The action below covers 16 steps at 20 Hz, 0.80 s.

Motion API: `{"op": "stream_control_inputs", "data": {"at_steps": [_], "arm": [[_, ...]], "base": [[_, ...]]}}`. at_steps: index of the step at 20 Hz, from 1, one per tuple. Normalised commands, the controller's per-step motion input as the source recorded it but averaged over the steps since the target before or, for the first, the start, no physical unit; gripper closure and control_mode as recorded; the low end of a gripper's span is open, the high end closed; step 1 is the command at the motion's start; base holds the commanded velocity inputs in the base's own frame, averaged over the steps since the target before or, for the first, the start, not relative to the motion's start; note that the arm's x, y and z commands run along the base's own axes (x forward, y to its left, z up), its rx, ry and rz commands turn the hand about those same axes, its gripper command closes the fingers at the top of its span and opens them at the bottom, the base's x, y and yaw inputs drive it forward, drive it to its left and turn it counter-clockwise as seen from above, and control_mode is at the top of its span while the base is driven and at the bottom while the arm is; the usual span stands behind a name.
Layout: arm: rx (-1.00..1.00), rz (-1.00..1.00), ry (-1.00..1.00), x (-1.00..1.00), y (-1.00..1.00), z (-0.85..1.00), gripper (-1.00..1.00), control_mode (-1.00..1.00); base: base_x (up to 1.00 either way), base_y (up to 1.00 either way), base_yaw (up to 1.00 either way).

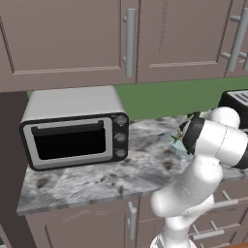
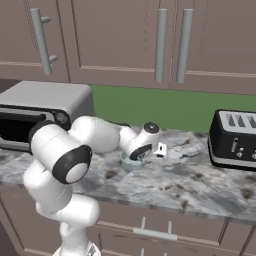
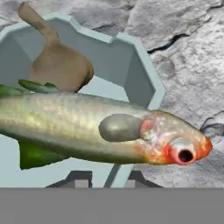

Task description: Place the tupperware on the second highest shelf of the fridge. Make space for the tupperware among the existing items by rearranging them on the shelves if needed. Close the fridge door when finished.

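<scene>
Fingertips of our gripper [image 3: 105, 178] poke up at the bottom of the hand view as two small dark stubs, close together on either side of the near wall of the tupperware [image 3: 131, 65]. They look clenched on that thin wall, though the contact itself sits so low in the picture that we cannot be sure of a firm hold. Inside the pale teal container we see a whole fish [image 3: 100, 131] lying across it, with a red-rimmed eye and its head reaching over the rim, its tail cut off at the picture's left edge. Behind the fish lies a brown drumstick-shaped piece [image 3: 59, 68].

From the right base view, the gripper [image 2: 134, 159] is pointed down onto the tupperware [image 2: 131, 163], which stands on the marbled counter [image 2: 190, 185]; our wrist hides most of it. From the left base view only a sliver of the tupperware [image 1: 180, 147] shows past our elbow.

Further back stand a toaster oven [image 1: 75, 128] to the left and a black toaster [image 2: 234, 140] to the right, its side cut off. Brown wall cabinets [image 2: 125, 40] hang above, their tops out of frame.
</scene>
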Motion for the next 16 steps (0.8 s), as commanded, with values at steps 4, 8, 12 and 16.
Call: {"op": "stream_control_inputs", "data": {"at_steps": [4,8,12,16], "arm": [[0.00,0.00,-0.13,-0.58,0.29,0.94,1.00,-1.00],[-0.01,0.00,-0.22,-0.76,0.48,1.00,1.00,-1.00],[-0.02,0.00,-0.11,-0.87,0.57,1.00,1.00,-1.00],[0.00,0.00,-0.04,-1.00,0.57,1.00,1.00,-1.00]], "base": [[0.00,0.00,0.00],[0.00,0.00,0.00],[0.00,0.00,0.00],[0.00,0.00,0.00]]}}
